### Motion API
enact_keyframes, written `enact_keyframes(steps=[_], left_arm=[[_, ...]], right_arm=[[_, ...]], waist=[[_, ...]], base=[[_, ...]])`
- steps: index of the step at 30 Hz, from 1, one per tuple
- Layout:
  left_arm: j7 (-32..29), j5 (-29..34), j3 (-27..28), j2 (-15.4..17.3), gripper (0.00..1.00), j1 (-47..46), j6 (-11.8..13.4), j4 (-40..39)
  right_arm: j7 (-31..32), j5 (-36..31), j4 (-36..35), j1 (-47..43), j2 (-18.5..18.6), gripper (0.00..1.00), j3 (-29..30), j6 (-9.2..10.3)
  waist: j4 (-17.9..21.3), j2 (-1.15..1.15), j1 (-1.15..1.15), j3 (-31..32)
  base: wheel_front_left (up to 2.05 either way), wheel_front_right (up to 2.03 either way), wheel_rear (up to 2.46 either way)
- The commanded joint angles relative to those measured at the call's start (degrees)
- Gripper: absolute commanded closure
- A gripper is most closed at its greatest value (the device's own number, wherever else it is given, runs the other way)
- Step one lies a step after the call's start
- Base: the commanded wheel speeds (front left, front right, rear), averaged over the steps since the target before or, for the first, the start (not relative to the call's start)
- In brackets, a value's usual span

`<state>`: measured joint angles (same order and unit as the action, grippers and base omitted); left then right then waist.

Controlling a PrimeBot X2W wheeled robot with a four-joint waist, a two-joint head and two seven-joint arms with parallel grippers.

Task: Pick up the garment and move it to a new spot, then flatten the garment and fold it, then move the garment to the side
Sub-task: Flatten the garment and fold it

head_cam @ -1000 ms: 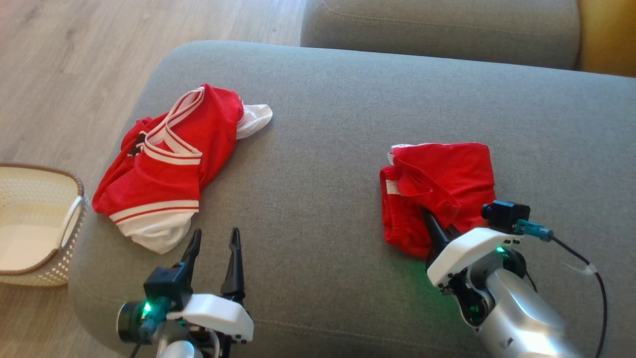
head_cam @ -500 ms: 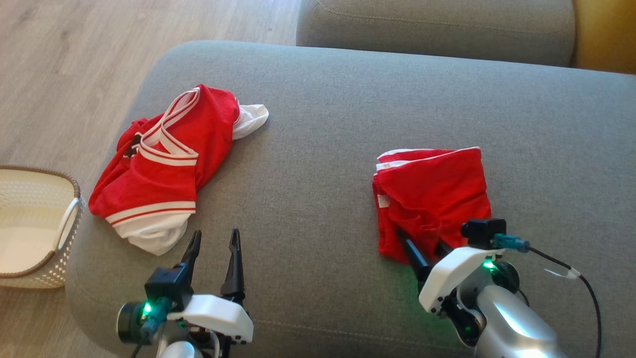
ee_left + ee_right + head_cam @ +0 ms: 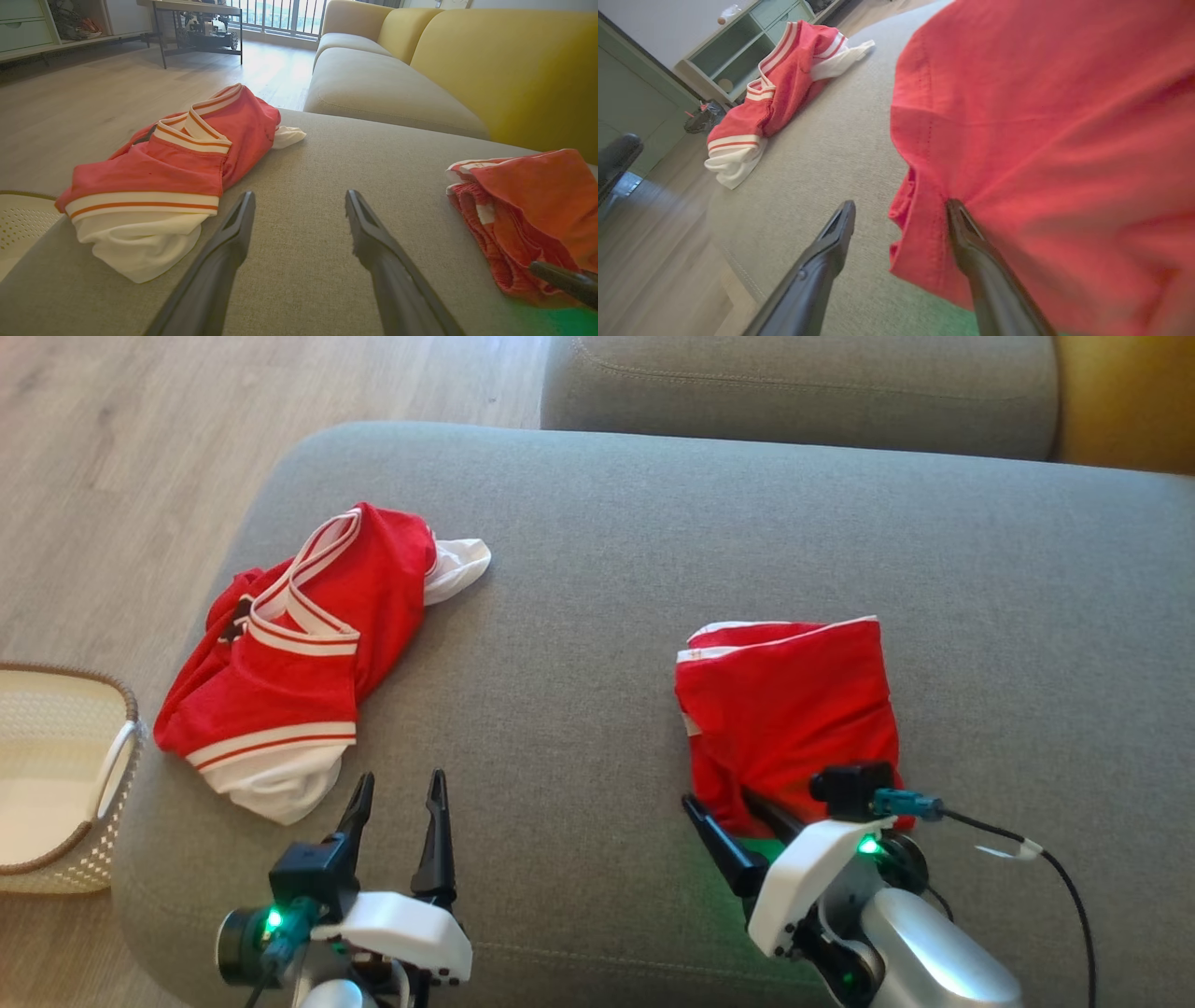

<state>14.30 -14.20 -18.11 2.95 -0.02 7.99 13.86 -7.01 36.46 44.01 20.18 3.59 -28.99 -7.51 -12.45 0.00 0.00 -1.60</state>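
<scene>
The garment [image 3: 784,709] is a red piece with white trim, lying folded and fairly flat on the right of the grey cushion [image 3: 579,616]. It is also seen in the left wrist view [image 3: 537,196] and the right wrist view [image 3: 1041,116]. My right gripper [image 3: 724,807] [image 3: 900,207] is open at the garment's near edge. One finger [image 3: 971,242] touches the cloth and the other lies over bare cushion; nothing is gripped. My left gripper [image 3: 399,784] [image 3: 300,198] is open and empty above the cushion's near left part.
A crumpled red and white jersey [image 3: 299,653] [image 3: 187,154] lies on the cushion's left end. A white basket [image 3: 117,756] stands on the wood floor [image 3: 112,448] to the left. Another grey cushion [image 3: 794,383] and a yellow backrest [image 3: 490,60] lie beyond.
My right gripper has opened, let go of the garment and moved a little to the left. The cloth has settled flatter. The head camera has shifted slightly.
</scene>
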Motion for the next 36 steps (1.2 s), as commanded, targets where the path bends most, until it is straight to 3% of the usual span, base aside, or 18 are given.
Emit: enact_keyframes(steps=[1,9,16,22,29,36], left_arm=[[0.70,0.43,1.99,-0.07,0.00,-1.50,-0.17,-1.77],[0.70,0.18,1.89,-0.07,0.00,-1.72,0.04,-2.11],[0.70,0.38,3.29,-0.07,0.00,-1.71,0.03,-3.71],[0.70,0.67,4.84,-0.07,0.00,-1.62,0.06,-5.90],[0.70,0.80,7.06,-0.07,0.00,-1.32,0.22,-8.81],[0.70,1.16,7.07,-0.07,0.00,0.22,0.79,-9.85]], right_arm=[[0.30,-0.02,-2.65,0.67,-0.71,0.00,-1.07,0.02],[0.37,-3.80,-4.44,0.22,-0.71,0.00,2.86,0.02],[-2.89,-11.05,-8.29,2.08,-0.71,0.00,12.40,0.02],[-5.36,-22.43,-15.55,0.70,0.00,0.00,19.71,0.02],[-7.20,-35.45,-29.81,-7.67,-0.14,0.00,27.47,0.02],[-7.77,-37.45,-34.48,-13.68,-0.62,0.00,30.96,0.02]], waist=[[0.18,0.00,0.00,-0.03],[0.94,0.00,0.00,0.14],[3.49,0.00,0.00,1.26],[5.94,0.00,0.00,1.85],[8.32,0.00,0.00,1.36],[9.29,0.00,0.00,0.78]], base=[[0.00,0.00,0.00],[0.00,0.00,0.00],[0.00,0.00,0.00],[0.00,0.00,0.00],[0.00,0.00,0.00],[0.00,0.00,0.00]])
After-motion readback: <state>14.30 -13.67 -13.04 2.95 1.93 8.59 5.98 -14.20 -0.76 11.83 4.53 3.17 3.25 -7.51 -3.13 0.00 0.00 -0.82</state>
